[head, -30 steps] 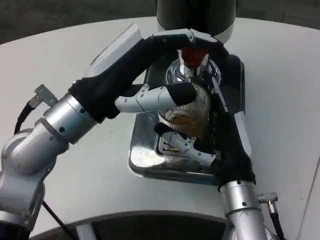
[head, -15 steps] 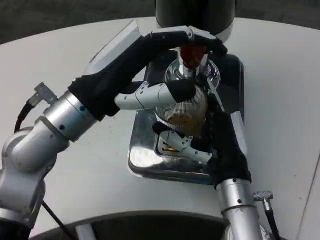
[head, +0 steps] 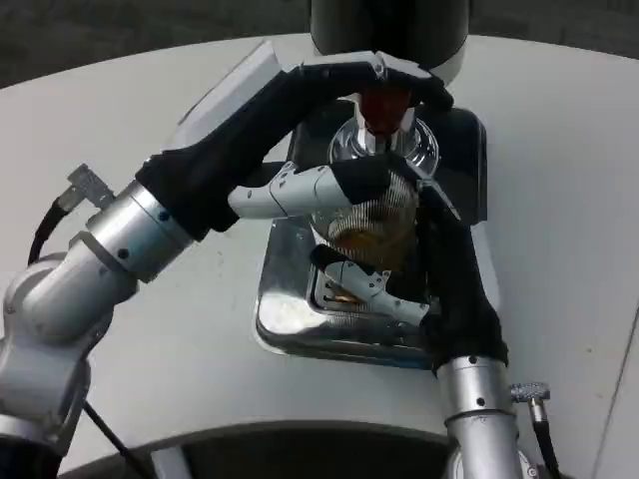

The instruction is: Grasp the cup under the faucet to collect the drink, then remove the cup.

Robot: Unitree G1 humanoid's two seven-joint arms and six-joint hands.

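Observation:
A clear ribbed cup (head: 371, 226) with amber drink in it stands under the chrome faucet (head: 383, 140) of the dark dispenser (head: 389, 30). My right hand (head: 429, 269) grips the cup from the right, with fingers (head: 371, 287) wrapped around its lower front. My left hand (head: 300, 120) reaches over from the left: its upper fingers (head: 374, 72) rest on the faucet's red tap handle (head: 383, 106), and a white finger (head: 290, 195) lies along the cup's left side.
A shiny metal drip tray (head: 290, 314) lies below the cup on the round white table (head: 559, 180). The dispenser's dark base (head: 469, 150) stands behind the cup. A dark curved edge (head: 300, 444) runs along the near side of the table.
My right hand has lowered slightly and shifted a little. My left hand stays on the tap handle.

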